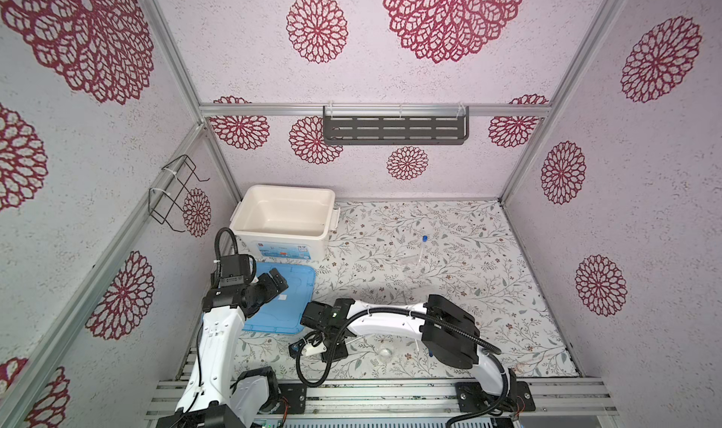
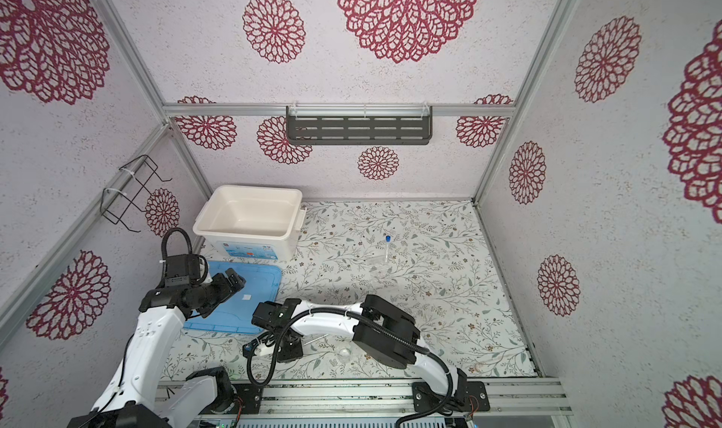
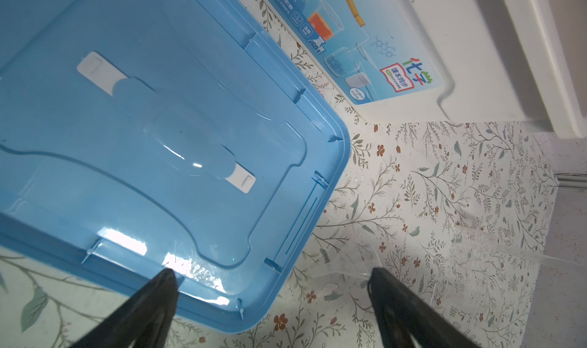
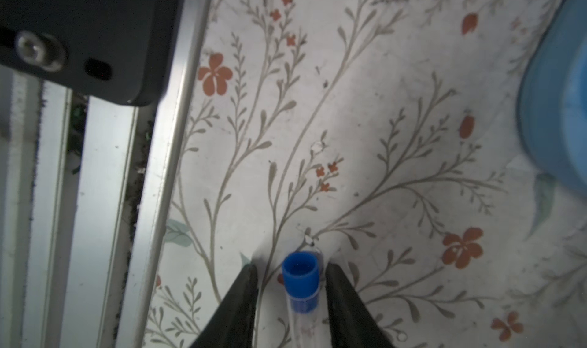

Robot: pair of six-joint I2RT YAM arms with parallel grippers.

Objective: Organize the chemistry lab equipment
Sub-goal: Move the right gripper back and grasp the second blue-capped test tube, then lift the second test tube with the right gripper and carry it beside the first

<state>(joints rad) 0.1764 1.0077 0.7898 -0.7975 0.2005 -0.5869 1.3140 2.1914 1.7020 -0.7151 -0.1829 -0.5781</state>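
While the left fingers (image 3: 152, 298) are spread wide, a clear blue-capped test tube (image 4: 300, 273) is straddled.
Narrow gaps are seen between it and the right fingers (image 4: 241, 298).

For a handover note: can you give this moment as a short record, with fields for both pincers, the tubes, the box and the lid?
left pincer: open, empty, above the blue lid
right pincer: open, jaws either side of a blue-capped tube lying on the table, near its front edge
other tube: lying further back on the table, untouched
white box: lid off, nothing visible inside
blue lid: flat on the table, in front of the box
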